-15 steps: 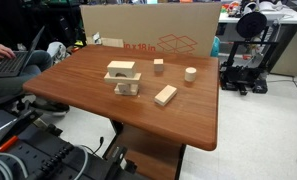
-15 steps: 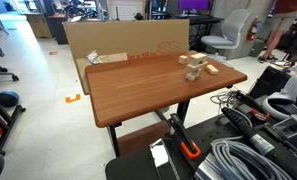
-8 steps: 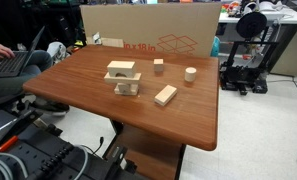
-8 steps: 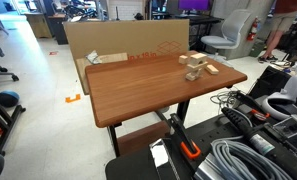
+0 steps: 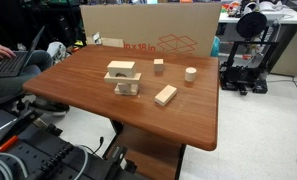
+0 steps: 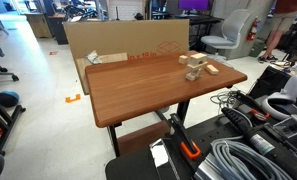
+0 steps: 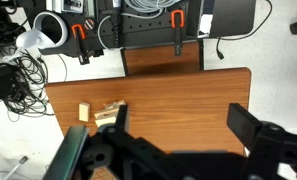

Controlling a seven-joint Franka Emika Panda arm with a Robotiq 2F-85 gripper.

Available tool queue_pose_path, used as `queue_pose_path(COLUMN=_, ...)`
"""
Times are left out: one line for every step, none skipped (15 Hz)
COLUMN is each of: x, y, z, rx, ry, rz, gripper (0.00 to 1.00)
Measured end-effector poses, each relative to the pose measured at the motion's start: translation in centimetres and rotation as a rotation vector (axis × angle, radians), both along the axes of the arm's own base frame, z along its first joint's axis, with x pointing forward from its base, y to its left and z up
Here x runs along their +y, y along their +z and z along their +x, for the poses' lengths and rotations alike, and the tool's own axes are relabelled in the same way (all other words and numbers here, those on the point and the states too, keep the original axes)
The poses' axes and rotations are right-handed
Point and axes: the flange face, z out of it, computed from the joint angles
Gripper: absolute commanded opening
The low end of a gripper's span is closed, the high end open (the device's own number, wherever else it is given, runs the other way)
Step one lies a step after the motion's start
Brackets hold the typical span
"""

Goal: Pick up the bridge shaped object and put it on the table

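The bridge shaped object [image 5: 121, 69] sits on top of a small stack of pale blocks near the middle of the worktop [image 5: 88, 85]. It rests on another block rather than on the wood, which is why the task asks for it to be lifted off and set down. A plain rectangular block [image 5: 165, 95], a small cube [image 5: 158, 65] and a short cylinder [image 5: 190, 73] lie apart from the stack, leaving bare worktop around it for a landing spot.

The arm is out of frame in both exterior views. Only the wrist view shows the end effector [image 7: 166, 140], a dark blur along the bottom edge. Its jaws look spread apart with nothing between them, and it hangs high above the worktop [image 7: 188, 95], well away from the stack [image 7: 110, 114]. No approach has begun, by my reading.

The arch notch can be made out in one exterior view, and in the wrist view the end effector partly covers the stack.
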Motion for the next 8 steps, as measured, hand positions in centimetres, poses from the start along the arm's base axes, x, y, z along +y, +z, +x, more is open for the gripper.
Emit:
queue_pose_path(x=-0.4, y=0.1, z=0.2, rx=0.002, ry=-0.002, rz=0.006, gripper=1.0)
queue_pose_path(x=-1.0, y=0.3, z=0.4, rx=0.006, ry=-0.003, rz=0.017, gripper=1.0)
queue_pose_path(x=-1.9, y=0.5, z=0.8, rx=0.012, ry=-0.001, rz=0.031, gripper=1.0)
queue_pose_path(x=-3.0, y=0.7, z=1.2, rx=0.019, ry=0.001, rz=0.048, gripper=1.0)
queue_pose_path(x=-4.2, y=0.8, z=1.6, rx=0.027, ry=0.005, rz=0.067, gripper=1.0)
queue_pose_path(x=-5.5, y=0.9, z=1.9, rx=0.036, ry=0.012, rz=0.084, gripper=1.0)
queue_pose_path(x=-6.8, y=0.9, z=2.2, rx=0.046, ry=0.026, rz=0.102, gripper=1.0)
queue_pose_path(x=-8.1, y=0.9, z=2.5, rx=0.057, ry=0.045, rz=0.117, gripper=1.0)
